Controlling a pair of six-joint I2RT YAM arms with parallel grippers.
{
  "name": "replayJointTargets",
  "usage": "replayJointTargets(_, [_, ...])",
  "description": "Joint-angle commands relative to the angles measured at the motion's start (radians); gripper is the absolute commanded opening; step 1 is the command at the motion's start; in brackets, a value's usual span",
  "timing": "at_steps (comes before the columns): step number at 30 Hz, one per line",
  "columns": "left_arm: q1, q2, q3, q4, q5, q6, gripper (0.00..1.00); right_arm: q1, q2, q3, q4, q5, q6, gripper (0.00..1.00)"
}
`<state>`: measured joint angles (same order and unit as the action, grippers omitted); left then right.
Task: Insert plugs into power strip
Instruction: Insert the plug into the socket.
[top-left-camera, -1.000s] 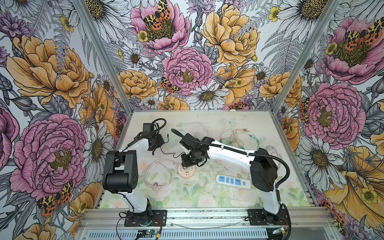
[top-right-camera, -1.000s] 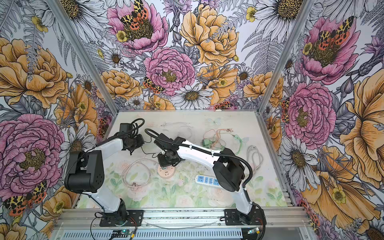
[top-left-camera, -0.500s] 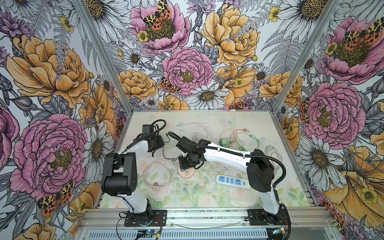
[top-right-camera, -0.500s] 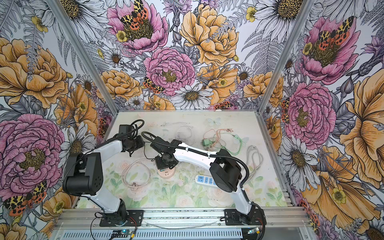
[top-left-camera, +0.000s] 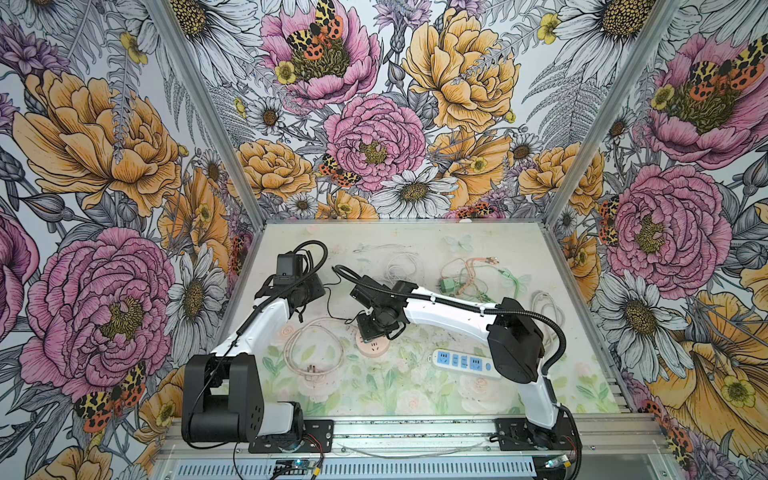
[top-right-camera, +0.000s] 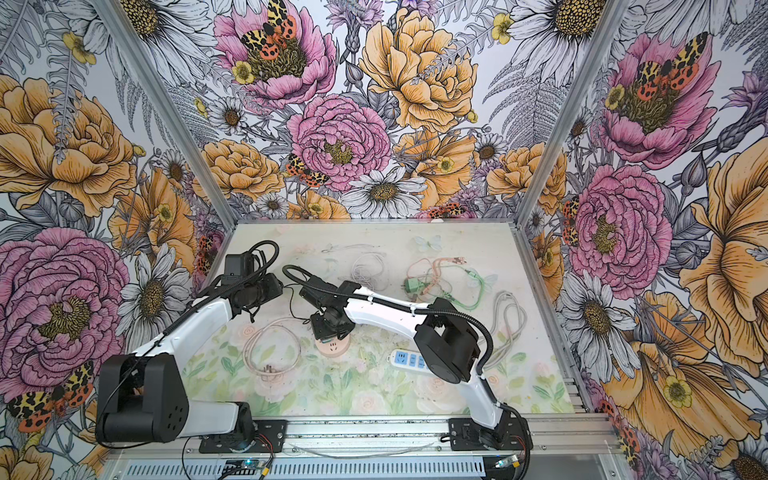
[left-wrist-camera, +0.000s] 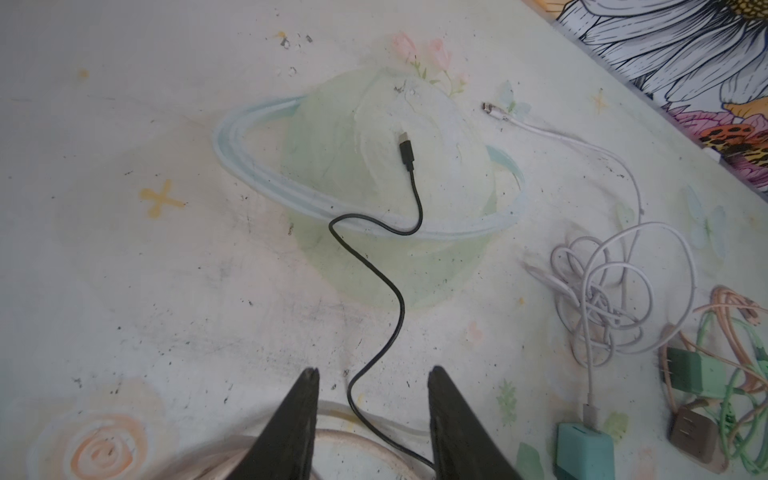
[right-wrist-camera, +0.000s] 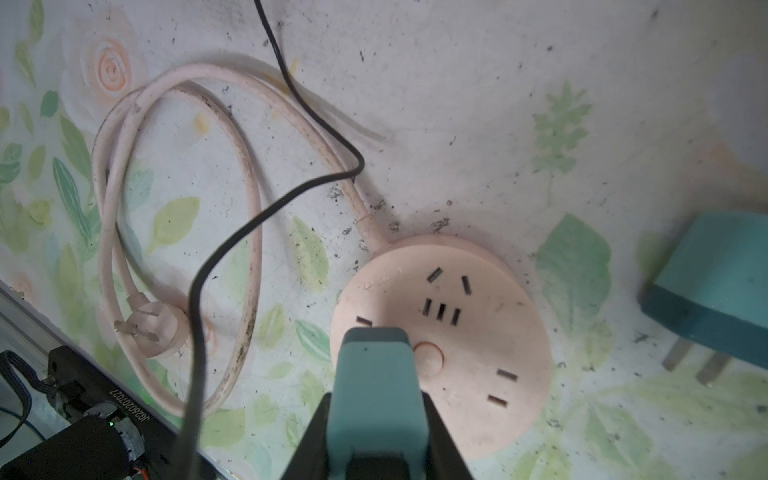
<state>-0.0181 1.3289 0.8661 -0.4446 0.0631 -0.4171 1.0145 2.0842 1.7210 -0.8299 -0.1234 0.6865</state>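
Here R jaws grip teal plug (right-wrist-camera: 376, 374); L jaws part-open, empty.

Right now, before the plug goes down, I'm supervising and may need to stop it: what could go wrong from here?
The teal plug gripped by the right tool hides its own prongs over the round pink power strip, so they may miss the slots. The black cable crosses the thick pink cord and runs below the open left tool; it could snag and tug the plug askew.
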Motion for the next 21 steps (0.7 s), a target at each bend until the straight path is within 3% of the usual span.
replayJointTargets(1, [0.02, -0.069, -0.018, -0.039, -0.037, -0.019, 0.46, 0.015, 0.019, 0.043, 0.006, 0.018, 0.009, 0.0])
replayJointTargets(7, [0.075, -0.147, -0.043, -0.066, -0.022, -0.029, 0.47, 0.026, 0.038, 0.055, 0.005, 0.03, 0.028, 0.0])
replayJointTargets(21, [0.084, -0.197, -0.063, -0.095, -0.021, -0.012, 0.47, 0.026, 0.038, 0.034, 0.003, 0.094, 0.044, 0.0])
